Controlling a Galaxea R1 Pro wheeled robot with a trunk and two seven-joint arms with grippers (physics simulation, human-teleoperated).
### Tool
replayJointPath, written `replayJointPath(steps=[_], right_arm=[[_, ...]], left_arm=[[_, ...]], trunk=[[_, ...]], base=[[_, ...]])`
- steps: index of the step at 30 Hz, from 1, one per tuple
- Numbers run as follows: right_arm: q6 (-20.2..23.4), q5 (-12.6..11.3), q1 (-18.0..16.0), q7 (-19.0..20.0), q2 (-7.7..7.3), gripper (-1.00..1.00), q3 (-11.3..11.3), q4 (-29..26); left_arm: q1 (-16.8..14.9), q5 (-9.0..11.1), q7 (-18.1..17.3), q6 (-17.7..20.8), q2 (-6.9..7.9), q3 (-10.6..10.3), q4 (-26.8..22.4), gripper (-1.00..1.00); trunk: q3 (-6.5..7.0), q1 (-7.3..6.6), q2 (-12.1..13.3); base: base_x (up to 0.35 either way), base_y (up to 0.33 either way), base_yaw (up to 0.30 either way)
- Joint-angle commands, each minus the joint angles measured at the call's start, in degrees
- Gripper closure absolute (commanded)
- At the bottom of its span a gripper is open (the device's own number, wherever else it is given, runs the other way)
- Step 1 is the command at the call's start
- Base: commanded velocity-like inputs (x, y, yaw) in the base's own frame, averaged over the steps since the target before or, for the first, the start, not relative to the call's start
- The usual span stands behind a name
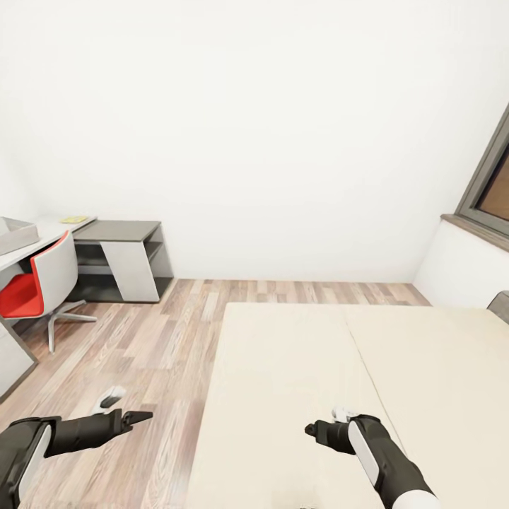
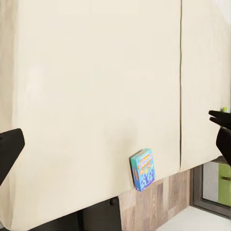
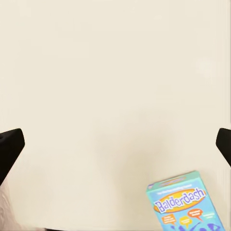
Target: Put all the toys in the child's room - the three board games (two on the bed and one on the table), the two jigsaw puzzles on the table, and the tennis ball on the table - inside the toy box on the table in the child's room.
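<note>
**Both arms reaching over the bed, blue game lying near its edge**

The robot is facing the bed (image 1: 318,367), whose beige mattress is filling the lower right of the head view, with a seam running down it. The left gripper (image 1: 138,418) is hanging over the mattress near the bed's left edge; in its wrist view the dark fingers (image 2: 9,147) are sitting far apart at the picture's edges, so it is standing wide. The right gripper (image 1: 318,430) is hanging over the mattress, and its fingers (image 3: 10,144) are likewise showing spread wide, with nothing between them.

A blue game (image 3: 185,202) is lying flat on the mattress near an edge, its lid reading "Balderdash"; the left wrist view is showing the same box (image 2: 142,169) close to the mattress edge, beside the seam.

At far left in the head view, the table (image 1: 49,233) is standing against the wall with the grey box (image 1: 15,235) on it and a small yellow item (image 1: 73,220) farther along, too small to identify. A red and white chair (image 1: 39,286) is sitting at the table, next to a lower dark grey cabinet (image 1: 124,258). A window (image 1: 491,184) is showing at right.
</note>
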Motion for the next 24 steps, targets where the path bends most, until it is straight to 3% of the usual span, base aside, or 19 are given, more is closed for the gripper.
replayJointPath(steps=[1,24], right_arm=[[-0.13,0.24,-0.40,0.33,-0.05,-1.00,-0.33,1.03],[-0.99,0.26,-1.04,0.33,-0.17,-1.00,-0.25,3.09]], left_arm=[[-0.05,-0.05,-0.41,0.47,0.05,0.11,0.00,-1.00],[-0.05,-0.46,-0.51,0.47,0.07,-0.27,0.05,-1.00]], trunk=[[-0.22,0.03,-0.13],[-2.39,0.03,-0.13]], base=[[0.000,0.000,0.000],[0.000,0.000,0.000]])
